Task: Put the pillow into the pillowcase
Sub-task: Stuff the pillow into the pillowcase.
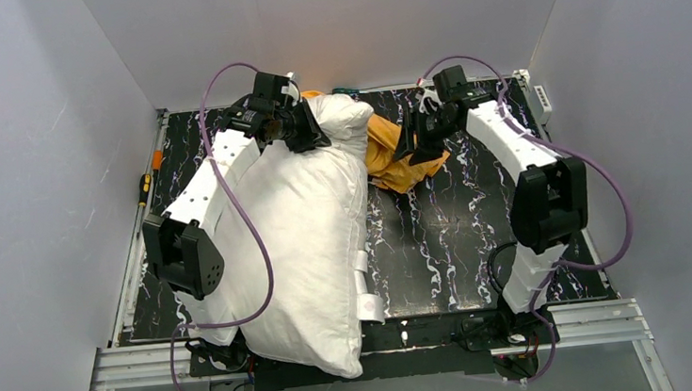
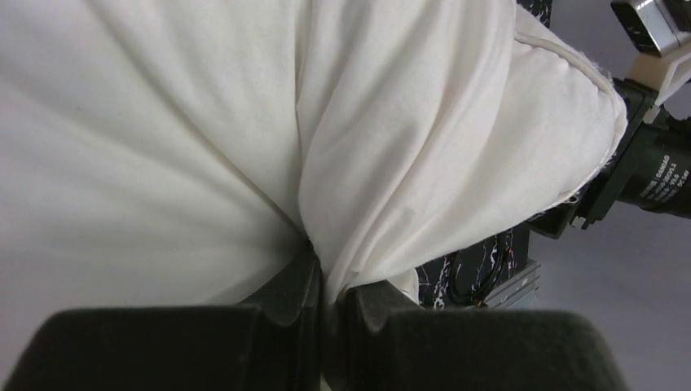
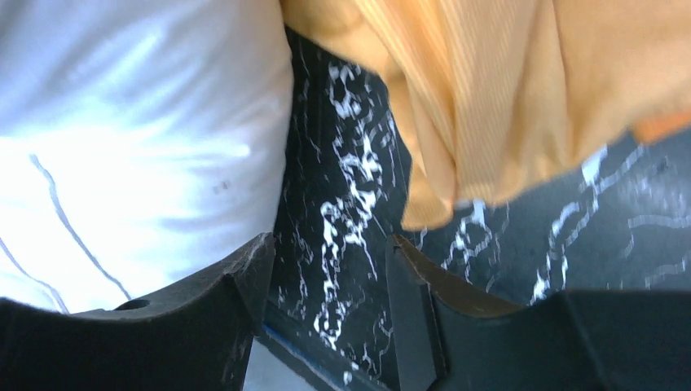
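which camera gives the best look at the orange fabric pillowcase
The top external view: it shows the crumpled bright orange fabric pillowcase bunched between the plump off-white fabric pillow and the right gripper. The right wrist view catches only a blurred fold; the left wrist view shows none of it.

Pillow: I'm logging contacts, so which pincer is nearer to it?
Left. The left pincer is shut on a fold of the pillow near its far end; the right pincer stands open over the pillowcase, to the right of the pillow.
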`<state>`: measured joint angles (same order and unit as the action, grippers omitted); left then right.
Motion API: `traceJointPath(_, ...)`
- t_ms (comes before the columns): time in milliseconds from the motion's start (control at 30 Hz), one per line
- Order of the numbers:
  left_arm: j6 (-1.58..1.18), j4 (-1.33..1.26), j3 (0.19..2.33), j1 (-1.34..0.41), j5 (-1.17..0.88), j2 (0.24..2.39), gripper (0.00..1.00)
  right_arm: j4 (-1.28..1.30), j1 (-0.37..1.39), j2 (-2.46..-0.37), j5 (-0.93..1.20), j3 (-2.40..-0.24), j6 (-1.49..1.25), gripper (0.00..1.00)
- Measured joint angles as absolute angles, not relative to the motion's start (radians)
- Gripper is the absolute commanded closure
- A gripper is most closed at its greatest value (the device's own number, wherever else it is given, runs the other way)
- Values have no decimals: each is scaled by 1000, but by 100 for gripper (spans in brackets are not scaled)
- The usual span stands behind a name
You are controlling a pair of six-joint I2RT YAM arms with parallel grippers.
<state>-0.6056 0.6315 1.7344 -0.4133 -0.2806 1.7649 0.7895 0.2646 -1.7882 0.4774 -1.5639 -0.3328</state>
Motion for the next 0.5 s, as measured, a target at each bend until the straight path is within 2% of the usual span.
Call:
traceJointPath(167,-605,627,1728,-411,-299,1759,100,747,312,-1932,473,-1715,-333,43)
traceJointPath(500,-605,626,1728,-408,-315,1756,100,645,383,-2108,359,-1853,-324,41)
